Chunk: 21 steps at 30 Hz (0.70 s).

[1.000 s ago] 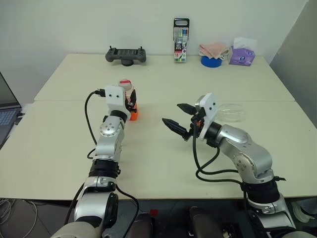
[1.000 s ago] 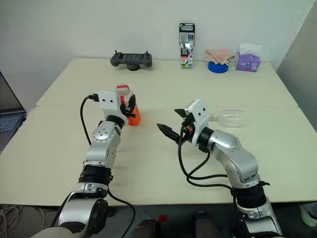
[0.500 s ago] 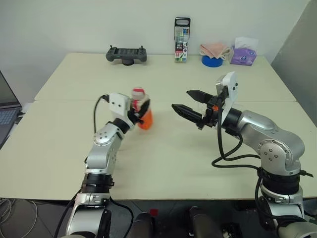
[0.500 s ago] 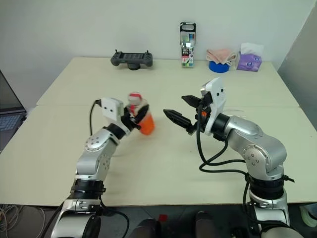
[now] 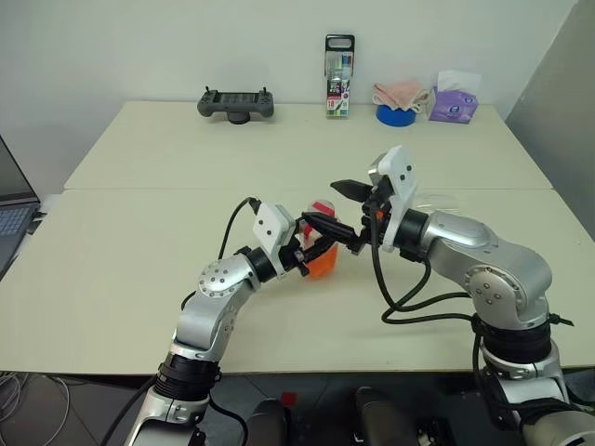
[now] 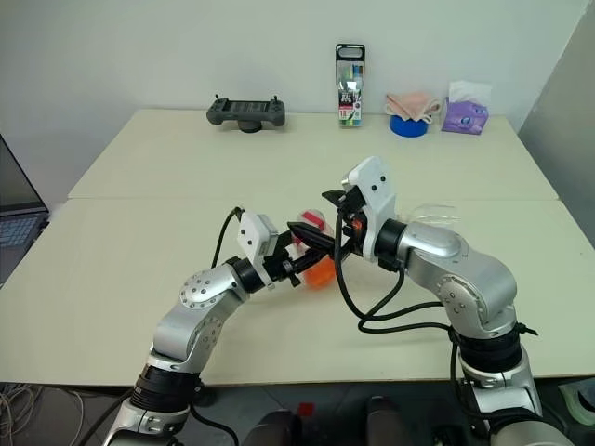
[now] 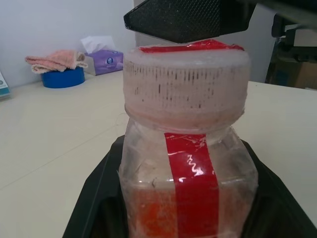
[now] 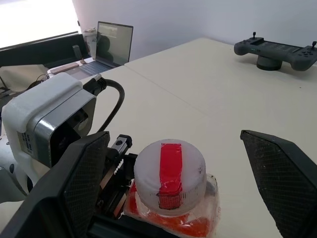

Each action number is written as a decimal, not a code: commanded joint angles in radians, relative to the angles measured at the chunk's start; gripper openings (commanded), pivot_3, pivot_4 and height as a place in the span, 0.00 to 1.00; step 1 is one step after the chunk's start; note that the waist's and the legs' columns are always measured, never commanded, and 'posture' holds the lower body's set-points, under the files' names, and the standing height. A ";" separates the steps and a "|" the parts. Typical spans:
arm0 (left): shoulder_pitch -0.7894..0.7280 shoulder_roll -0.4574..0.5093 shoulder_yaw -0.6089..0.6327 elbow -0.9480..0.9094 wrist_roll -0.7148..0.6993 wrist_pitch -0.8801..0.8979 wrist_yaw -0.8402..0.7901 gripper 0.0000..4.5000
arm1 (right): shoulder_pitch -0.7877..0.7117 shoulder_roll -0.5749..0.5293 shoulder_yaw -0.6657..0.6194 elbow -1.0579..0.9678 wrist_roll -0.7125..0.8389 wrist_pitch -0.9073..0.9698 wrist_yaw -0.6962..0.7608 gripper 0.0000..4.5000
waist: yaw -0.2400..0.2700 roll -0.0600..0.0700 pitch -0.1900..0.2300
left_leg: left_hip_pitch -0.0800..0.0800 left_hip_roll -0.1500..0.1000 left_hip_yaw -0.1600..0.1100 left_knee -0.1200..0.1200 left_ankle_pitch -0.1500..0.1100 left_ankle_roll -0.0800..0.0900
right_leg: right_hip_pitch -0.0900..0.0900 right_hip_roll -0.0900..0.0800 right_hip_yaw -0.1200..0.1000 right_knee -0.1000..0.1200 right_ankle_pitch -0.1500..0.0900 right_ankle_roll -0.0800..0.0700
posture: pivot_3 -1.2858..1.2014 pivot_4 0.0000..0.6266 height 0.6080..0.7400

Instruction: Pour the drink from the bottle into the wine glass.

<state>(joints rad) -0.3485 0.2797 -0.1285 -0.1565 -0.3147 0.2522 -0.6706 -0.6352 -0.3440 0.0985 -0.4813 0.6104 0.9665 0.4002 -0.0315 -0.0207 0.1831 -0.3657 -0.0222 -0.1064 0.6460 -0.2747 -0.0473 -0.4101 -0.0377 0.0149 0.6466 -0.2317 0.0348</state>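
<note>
Bottle (image 5: 321, 253) held tight by left tool (image 5: 307, 253), low over worktop (image 5: 139, 242) middle. Right tool (image 5: 340, 208) spread wide around cap (image 8: 170, 174). Cap still on. Bottle could be knocked loose if cap is gripped crooked. Wine glass (image 5: 437, 202) lies behind right arm.

The bottle (image 5: 321, 253) is small, clear and squarish, upright near the bench's front middle, its white cap (image 8: 170, 175) still on with a red stripe. Orange-red drink (image 7: 153, 210) fills its lower part. The wine glass (image 6: 435, 216) lies on its side further right.

Left claw (image 5: 307, 251) carried bottle (image 5: 321, 255) rightward, under right claw (image 5: 337, 206).
</note>
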 commanded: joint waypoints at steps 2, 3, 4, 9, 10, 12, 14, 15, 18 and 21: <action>-0.014 -0.009 0.006 -0.045 -0.017 -0.018 -0.008 0.43 | 0.008 -0.002 0.006 -0.049 -0.011 -0.005 -0.014 1.00 | 0.001 0.000 0.000 | 0.000 0.000 0.000 0.000 0.000 0.000 | 0.000 0.000 0.000 0.000 0.000 0.000 | 0.52 0.24 1.00; -0.016 -0.009 0.007 -0.043 -0.016 -0.019 -0.007 0.43 | 0.010 -0.002 0.009 -0.052 -0.012 -0.004 -0.016 1.00 | 0.001 0.000 0.000 | 0.000 0.000 0.000 0.000 0.000 0.000 | 0.000 0.000 0.000 0.000 0.000 0.000 | 0.52 0.24 1.00; -0.018 -0.010 0.008 -0.039 -0.015 -0.021 -0.006 0.43 | 0.012 -0.002 0.011 -0.054 -0.014 -0.004 -0.018 1.00 | 0.001 0.000 0.000 | 0.000 0.000 0.000 0.000 0.000 0.000 | 0.000 0.000 0.000 0.000 0.000 -0.001 | 0.52 0.24 1.00; -0.025 -0.011 0.011 -0.033 -0.011 -0.020 -0.005 0.43 | 0.013 -0.001 0.012 -0.056 -0.033 -0.004 -0.040 0.74 | 0.001 0.000 0.000 | 0.000 0.000 0.000 0.000 0.000 0.000 | 0.000 0.000 0.000 0.000 0.000 0.000 | 0.52 0.24 1.00; -0.029 -0.010 0.012 -0.031 -0.011 -0.019 -0.005 0.43 | 0.013 -0.012 0.021 -0.057 -0.042 -0.003 -0.036 0.73 | 0.001 0.000 0.000 | 0.000 0.000 0.000 0.000 0.000 0.000 | 0.000 0.000 0.000 0.000 0.000 0.000 | 0.52 0.24 1.00; -0.036 -0.007 0.017 -0.024 -0.011 -0.020 -0.007 0.43 | 0.012 -0.014 0.029 -0.056 -0.049 -0.004 -0.034 0.73 | 0.001 0.000 0.000 | 0.000 0.000 0.000 0.000 0.000 0.000 | 0.000 0.000 0.000 0.000 0.000 0.000 | 0.52 0.24 1.00; -0.038 -0.001 0.018 -0.018 -0.008 -0.022 -0.012 0.43 | 0.010 -0.013 0.035 -0.056 -0.053 -0.006 -0.031 0.73 | 0.001 0.000 0.000 | 0.000 0.000 0.000 0.000 0.000 0.000 | 0.000 0.000 0.000 0.000 0.000 0.000 | 0.52 0.24 1.00; -0.040 0.000 0.018 -0.016 -0.008 -0.023 -0.013 0.43 | 0.008 -0.015 0.038 -0.055 -0.056 -0.007 -0.029 0.73 | 0.001 0.000 0.000 | 0.000 0.000 0.000 0.000 0.000 0.000 | 0.000 0.000 0.000 0.000 0.000 0.000 | 0.52 0.24 1.00; -0.044 -0.001 0.019 -0.009 -0.005 -0.026 -0.014 0.43 | 0.006 -0.022 0.050 -0.054 -0.062 -0.003 -0.020 0.73 | 0.001 0.000 0.000 | 0.000 0.000 0.000 0.000 0.000 0.000 | 0.000 0.000 0.000 0.000 0.000 0.000 | 0.52 0.24 1.00; -0.050 -0.003 0.020 -0.005 -0.002 -0.026 -0.014 0.43 | 0.007 -0.007 0.043 -0.046 -0.065 -0.009 -0.029 0.73 | 0.001 0.000 0.000 | 0.000 0.000 0.000 0.000 0.000 0.000 | 0.000 0.000 0.000 -0.001 0.000 0.000 | 0.52 0.24 1.00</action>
<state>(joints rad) -0.3683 0.2797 -0.1207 -0.1398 -0.3111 0.2520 -0.6843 -0.6128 -0.3590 0.1508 -0.5034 0.5478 0.9689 0.3707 -0.0307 -0.0207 0.1831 -0.3659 -0.0223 -0.1065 0.6458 -0.2748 -0.0473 -0.4102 -0.0376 0.0150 0.6460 -0.2316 0.0345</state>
